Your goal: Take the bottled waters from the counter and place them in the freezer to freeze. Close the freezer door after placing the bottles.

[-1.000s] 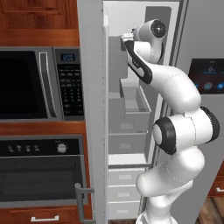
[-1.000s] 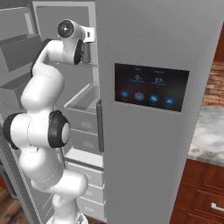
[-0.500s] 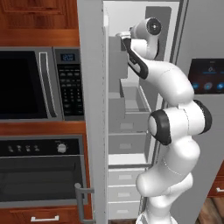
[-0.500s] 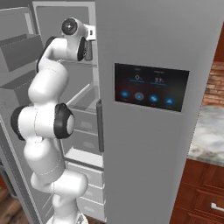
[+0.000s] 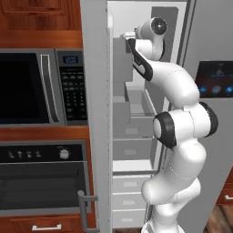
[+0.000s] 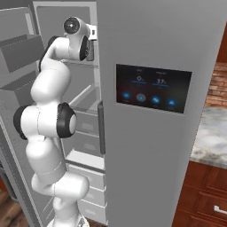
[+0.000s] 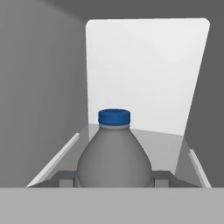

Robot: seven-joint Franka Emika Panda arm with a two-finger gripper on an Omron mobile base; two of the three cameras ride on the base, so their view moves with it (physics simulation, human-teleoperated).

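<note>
A grey ribbed bottled water (image 7: 114, 157) with a blue cap stands upright between my fingertips (image 7: 63, 177) in the hand view, and my gripper (image 7: 114, 178) is shut on its body. Beyond it are the freezer's white back wall (image 7: 144, 74) and a shelf (image 7: 162, 146). In the base views my gripper (image 5: 124, 35) (image 6: 91, 48) reaches into the top of the open freezer (image 5: 136, 102), beside the freezer door (image 5: 95, 113) with its grey bins. A strip of the marble counter (image 6: 212, 135) shows at the right. Whether the bottle rests on the shelf is hidden.
The fridge door with the dark dispenser screen (image 6: 153, 88) stands close to the right of my arm. A black microwave (image 5: 36, 86) and oven (image 5: 41, 182) sit left of the freezer door. Grey drawers (image 5: 129, 184) fill the freezer's lower part.
My hand has pushed a little further left and deeper into the top of the freezer with the bottle, and the elbow has risen. The jaws stayed shut.
</note>
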